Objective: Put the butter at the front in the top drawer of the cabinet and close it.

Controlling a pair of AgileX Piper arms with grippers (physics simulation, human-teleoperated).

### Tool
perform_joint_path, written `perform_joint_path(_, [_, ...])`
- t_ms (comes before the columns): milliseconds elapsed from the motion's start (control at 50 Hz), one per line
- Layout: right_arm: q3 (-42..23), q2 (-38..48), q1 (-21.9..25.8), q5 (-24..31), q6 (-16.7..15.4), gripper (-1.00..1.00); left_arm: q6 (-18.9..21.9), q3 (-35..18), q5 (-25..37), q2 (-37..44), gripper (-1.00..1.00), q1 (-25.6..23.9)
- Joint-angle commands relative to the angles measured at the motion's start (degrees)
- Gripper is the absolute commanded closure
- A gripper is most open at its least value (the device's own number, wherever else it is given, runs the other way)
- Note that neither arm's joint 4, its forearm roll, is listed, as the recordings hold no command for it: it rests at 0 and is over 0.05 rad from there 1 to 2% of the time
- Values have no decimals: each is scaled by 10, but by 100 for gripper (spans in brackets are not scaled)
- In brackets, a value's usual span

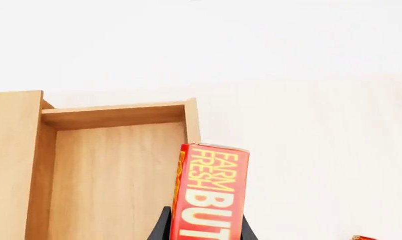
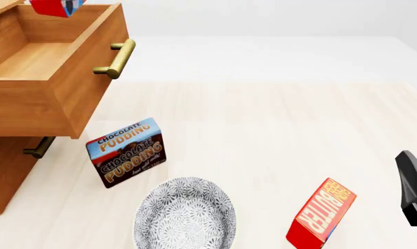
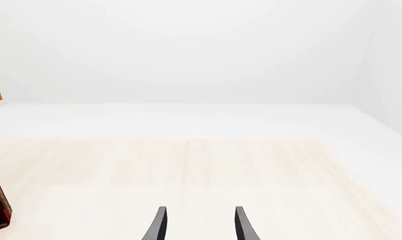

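Now butter (image 1: 211, 195) over top drawer (image 2: 70, 93) edge — L fingers (image 1: 162, 227) clamped.

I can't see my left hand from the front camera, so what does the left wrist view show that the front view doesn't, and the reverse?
Only the left wrist view shows the left hand shut on the butter, poised over the open top drawer. Only the front view shows the drawer's brass handle, the chocolate pudding box, the patterned bowl, the second butter carton and the right hand. Both show the open drawer and the held butter.

Warm matt wood cabinet (image 2: 8, 171), brass handle (image 2: 116, 59), pale wood table (image 2: 264, 135).
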Motion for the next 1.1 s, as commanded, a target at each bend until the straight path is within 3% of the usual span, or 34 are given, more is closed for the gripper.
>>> perform_joint_path(20, [0, -1, 0, 1, 0, -100, 14, 28, -1, -44, 100, 43])
perform_joint_path(180, [0, -1, 0, 1, 0, -100, 1, 45, 0, -54, 100, 66])
perform_joint_path(200, [0, -1, 0, 1, 0, -100, 4, 60, -2, -62, 100, 89])
perform_joint_path(400, [0, -1, 0, 1, 0, -100, -19, 106, -16, -68, 100, 99])
perform_joint_path(420, [0, -1, 0, 1, 0, -100, -13, 117, -21, -71, 100, 118])
perform_joint_path(540, [0, -1, 0, 1, 0, -100, -42, 157, -45, -76, 100, 112])
perform_joint_path(780, [0, -1, 0, 1, 0, -100, -61, 191, -71, -76, 100, 119])
perform_joint_path(1100, [0, -1, 0, 1, 0, -100, -62, 216, -101, -67, 100, 136])
